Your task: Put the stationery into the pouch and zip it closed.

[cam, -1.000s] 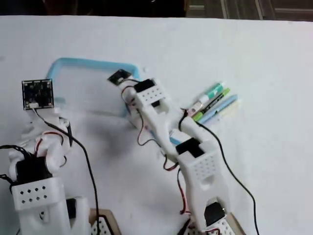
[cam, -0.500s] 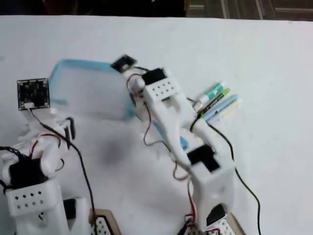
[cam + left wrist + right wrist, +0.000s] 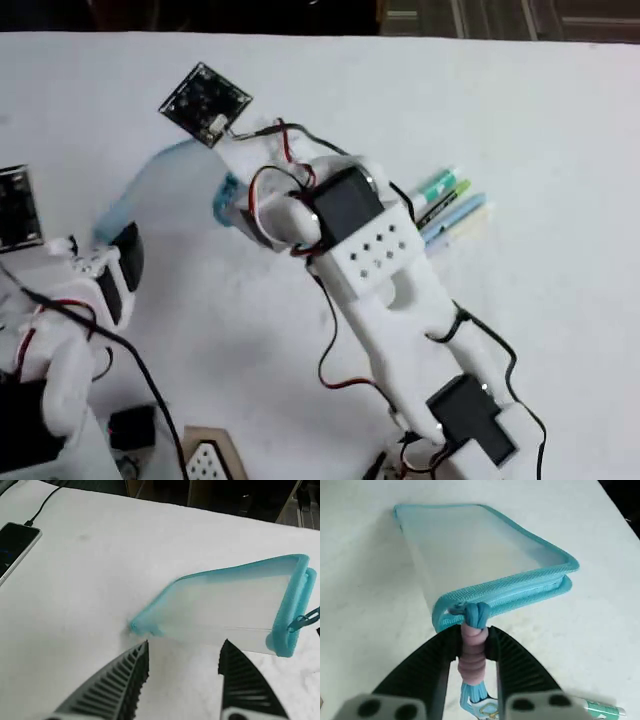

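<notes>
The pouch point(image 3: 480, 555) is clear plastic with a teal zip edge, and it stands tilted with one end raised off the white table. My right gripper point(image 3: 472, 639) is shut on the pink zipper pull point(image 3: 471, 662) at the pouch's corner. From above, the right gripper point(image 3: 236, 206) sits at the pouch's point(image 3: 160, 190) right end. My left gripper point(image 3: 182, 662) is open just short of the pouch's point(image 3: 235, 605) long side, with nothing between its fingers. In the high view the left gripper point(image 3: 124, 268) is at the left. The pens point(image 3: 445, 205) lie bundled on the table right of the right arm.
A dark phone point(image 3: 12, 542) with a cable lies on the table beyond the left gripper. A pen tip point(image 3: 600, 711) shows beside the right gripper. The table's far edge point(image 3: 320, 36) runs along the back, with bare white surface point(image 3: 560, 330) to the right.
The right arm has swung left and twisted its wrist, pulling the pouch's end up so that it stands tilted. The left arm has drawn back toward the left edge.
</notes>
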